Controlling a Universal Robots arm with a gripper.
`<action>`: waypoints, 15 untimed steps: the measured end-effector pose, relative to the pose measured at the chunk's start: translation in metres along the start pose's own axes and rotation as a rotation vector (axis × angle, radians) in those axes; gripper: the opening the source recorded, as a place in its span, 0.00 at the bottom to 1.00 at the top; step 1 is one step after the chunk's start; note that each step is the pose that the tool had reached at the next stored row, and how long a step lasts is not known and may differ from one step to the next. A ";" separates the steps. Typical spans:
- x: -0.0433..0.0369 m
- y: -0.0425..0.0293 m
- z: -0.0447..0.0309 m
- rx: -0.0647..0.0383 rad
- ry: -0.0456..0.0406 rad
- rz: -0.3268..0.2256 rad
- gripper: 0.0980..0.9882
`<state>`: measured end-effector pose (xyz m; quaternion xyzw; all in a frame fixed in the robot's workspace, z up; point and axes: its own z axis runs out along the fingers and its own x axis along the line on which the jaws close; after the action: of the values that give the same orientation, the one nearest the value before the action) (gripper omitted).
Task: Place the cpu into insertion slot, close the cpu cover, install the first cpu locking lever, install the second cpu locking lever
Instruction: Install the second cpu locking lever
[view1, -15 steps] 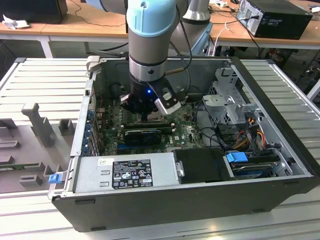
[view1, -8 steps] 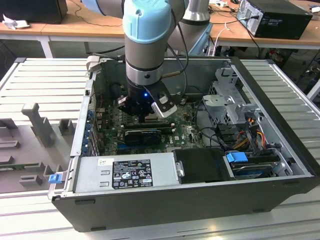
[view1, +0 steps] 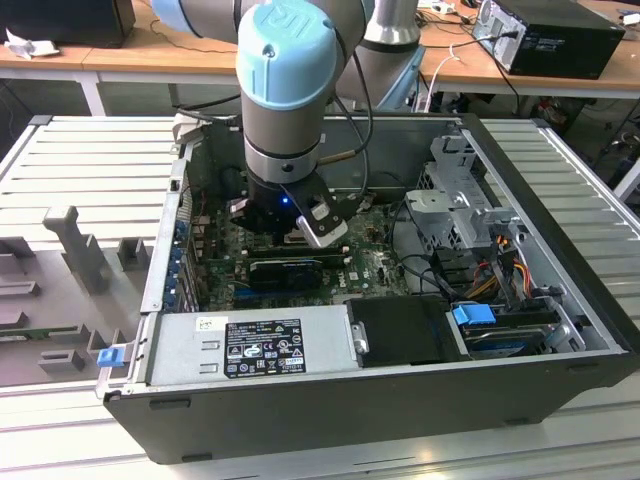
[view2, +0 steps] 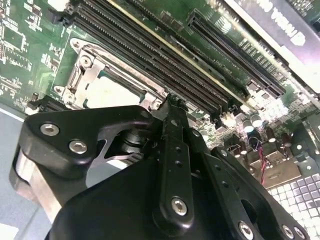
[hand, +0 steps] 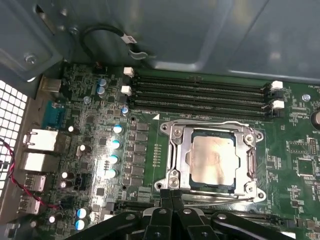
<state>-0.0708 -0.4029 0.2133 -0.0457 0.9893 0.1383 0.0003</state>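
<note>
In the first wrist view the cpu (hand: 214, 160) lies flat in the insertion slot (hand: 189, 167), its dull silver face up. The cpu cover (hand: 176, 150) is down around it, framing the chip. Thin metal lever rods run along two opposite sides of the cover, one by the memory slots (hand: 210, 122) and one on the gripper's side (hand: 220, 194). My gripper (hand: 172, 196) is shut with nothing between its fingers, and its tips are at the cover's edge beside the nearer rod. The second wrist view shows the gripper (view2: 172, 102) just past the cpu (view2: 112, 92). In the exterior view the gripper (view1: 285, 238) reaches down into the open computer case.
Long black memory slots (hand: 200, 92) run beside the socket, with the case wall and a black cable (hand: 107, 32) behind them. A black card (view1: 290, 270), the power supply (view1: 255, 345) and the drive cage (view1: 450, 190) crowd the case. Capacitors (hand: 116, 145) stand near the socket.
</note>
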 end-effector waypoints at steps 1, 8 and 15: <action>0.0005 -0.0008 0.0005 -0.012 -0.0010 0.000 0.01; 0.0011 -0.0046 0.0112 -0.049 -0.0042 -0.002 0.01; 0.0028 -0.0047 0.0096 -0.077 -0.0059 -0.004 0.01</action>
<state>-0.0732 -0.4050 0.2028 -0.0472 0.9832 0.1763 0.0017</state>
